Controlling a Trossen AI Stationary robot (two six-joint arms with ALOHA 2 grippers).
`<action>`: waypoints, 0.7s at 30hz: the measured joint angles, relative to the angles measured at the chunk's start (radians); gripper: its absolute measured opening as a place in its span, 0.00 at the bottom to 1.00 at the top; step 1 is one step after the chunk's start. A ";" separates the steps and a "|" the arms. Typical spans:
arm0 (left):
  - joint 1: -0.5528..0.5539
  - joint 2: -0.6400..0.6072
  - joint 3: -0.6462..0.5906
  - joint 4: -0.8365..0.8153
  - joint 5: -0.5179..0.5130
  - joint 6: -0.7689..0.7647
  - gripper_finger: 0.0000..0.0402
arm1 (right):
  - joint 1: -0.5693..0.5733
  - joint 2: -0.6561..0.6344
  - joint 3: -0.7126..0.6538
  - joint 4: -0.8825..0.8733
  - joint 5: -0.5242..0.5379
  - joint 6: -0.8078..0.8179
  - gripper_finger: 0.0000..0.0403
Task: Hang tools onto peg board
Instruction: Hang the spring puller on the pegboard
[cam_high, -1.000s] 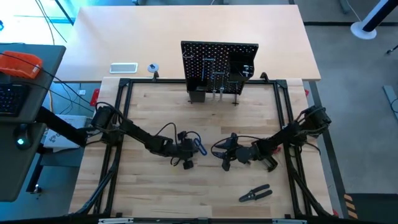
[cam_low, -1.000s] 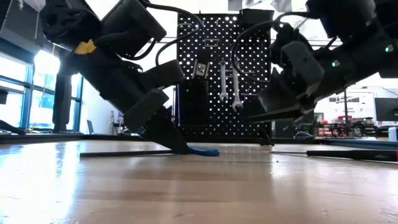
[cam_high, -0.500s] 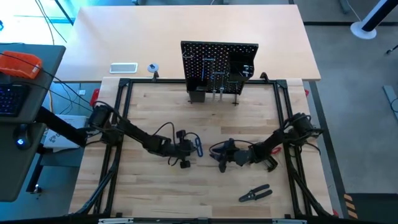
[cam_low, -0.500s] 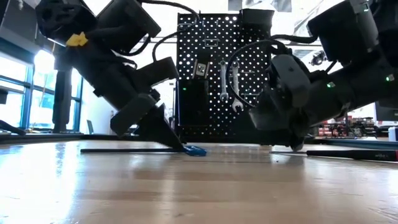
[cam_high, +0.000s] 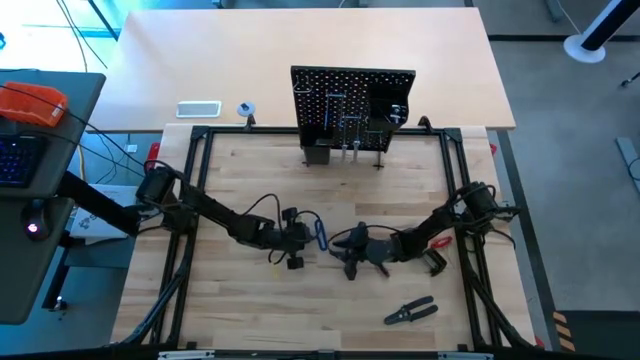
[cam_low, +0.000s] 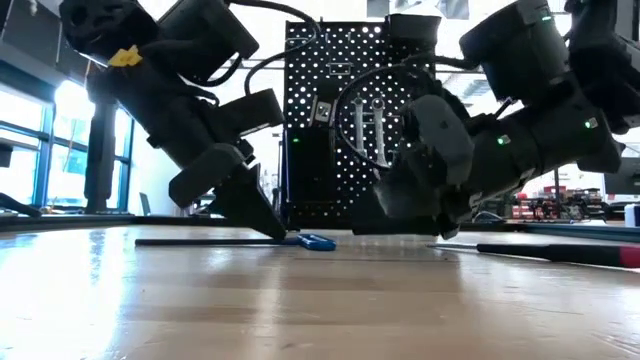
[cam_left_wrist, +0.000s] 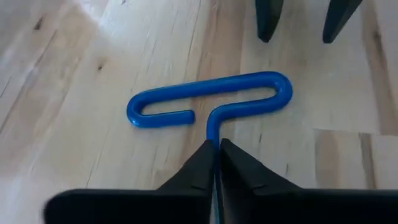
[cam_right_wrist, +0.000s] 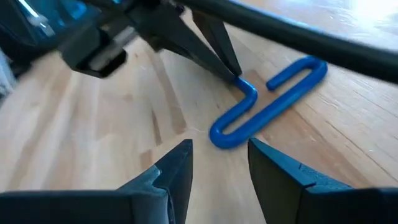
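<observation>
Left wrist view: my left end effector (cam_left_wrist: 216, 152) is pinched shut on the shank of the blue-handled bent key (cam_left_wrist: 211, 102), which lies flat mid-tabletop, its looped handle crosswise beyond the tips. My right end effector (cam_right_wrist: 219, 155) hovers just beside the loop, fingers parted, empty. The peg board (cam_high: 352, 105) stands at the far edge.

Bright windows (cam_low: 25, 140) — grey floor (cam_high: 580, 110) beyond the table.

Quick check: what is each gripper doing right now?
Left gripper: shut on the blue-handled bent key.
Right gripper: open, empty, beside the key.
</observation>
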 joint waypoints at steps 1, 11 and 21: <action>0.000 0.000 0.000 -0.004 -0.005 -0.007 0.08 | 0.000 0.000 0.005 -0.020 0.001 -0.002 0.37; 0.091 -0.001 0.000 -0.003 0.104 -0.040 0.29 | 0.000 -0.028 0.010 -0.039 0.003 -0.088 0.37; 0.156 0.052 0.006 0.022 0.304 -0.002 0.18 | -0.021 -0.030 0.131 -0.326 -0.001 -0.069 0.37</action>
